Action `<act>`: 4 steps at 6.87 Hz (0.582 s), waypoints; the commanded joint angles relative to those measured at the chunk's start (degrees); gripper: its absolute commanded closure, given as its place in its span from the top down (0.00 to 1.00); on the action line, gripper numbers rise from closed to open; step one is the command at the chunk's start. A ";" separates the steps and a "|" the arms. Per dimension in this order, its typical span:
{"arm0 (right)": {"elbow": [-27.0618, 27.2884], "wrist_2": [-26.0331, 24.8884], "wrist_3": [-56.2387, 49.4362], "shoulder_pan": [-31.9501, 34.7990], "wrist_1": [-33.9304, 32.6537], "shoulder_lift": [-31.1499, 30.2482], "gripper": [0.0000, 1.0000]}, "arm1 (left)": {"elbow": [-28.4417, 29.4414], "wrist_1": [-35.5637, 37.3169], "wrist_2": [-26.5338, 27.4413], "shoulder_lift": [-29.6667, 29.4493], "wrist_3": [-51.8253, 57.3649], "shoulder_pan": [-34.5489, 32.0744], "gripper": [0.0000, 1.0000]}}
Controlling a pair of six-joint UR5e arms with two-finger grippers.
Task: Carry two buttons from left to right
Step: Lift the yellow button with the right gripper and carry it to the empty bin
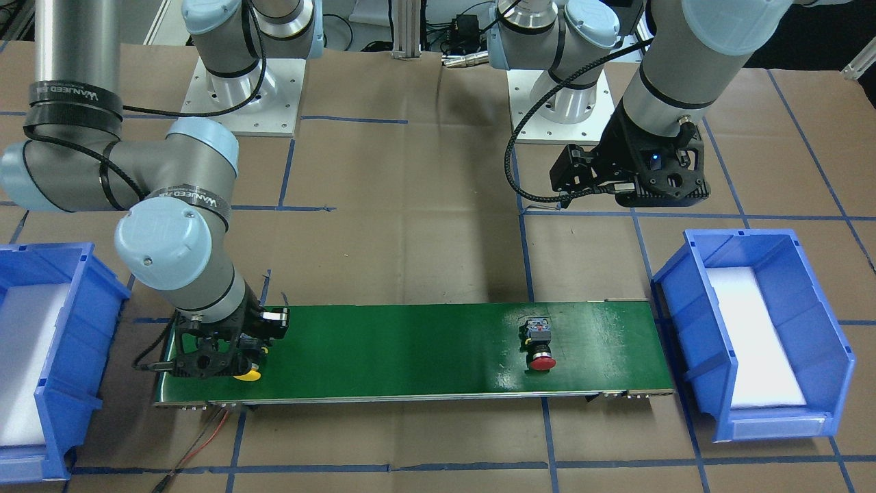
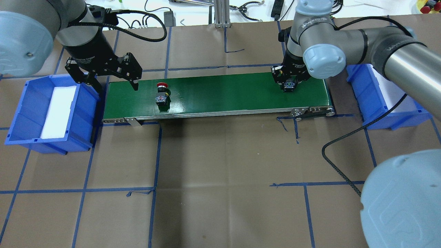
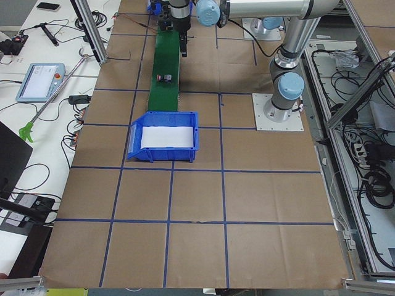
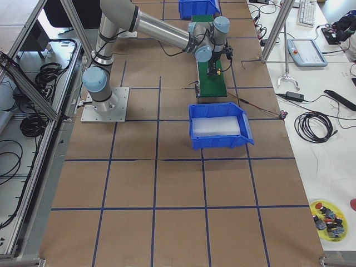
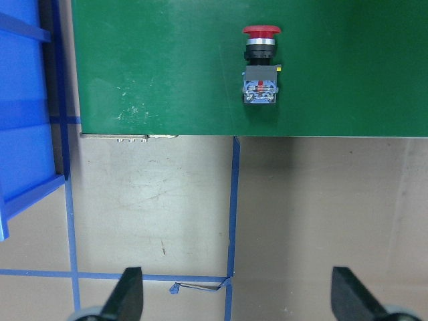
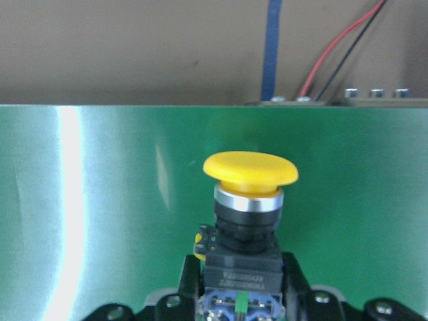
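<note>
Green belt (image 1: 410,349): red button (image 1: 537,344), yellow button (image 1: 246,374) set crosswise, caps away from robot.

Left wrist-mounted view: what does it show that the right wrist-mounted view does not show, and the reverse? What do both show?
Only the left wrist-mounted view: the red-capped button lying on its side, the edge of a blue bin, blue tape lines, and the left gripper, open above the paper. Only the right wrist-mounted view: the yellow-capped button, its body between the fingers of the right gripper, and red and black wires beyond. Both: the green conveyor belt and the brown paper cover of the table.
</note>
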 commanded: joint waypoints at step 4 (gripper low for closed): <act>0.16 0.93 -25.45 -22.43 7.19 -11.85 0.04 | -0.66 0.53 -0.03 0.87 0.13 -0.04 1.00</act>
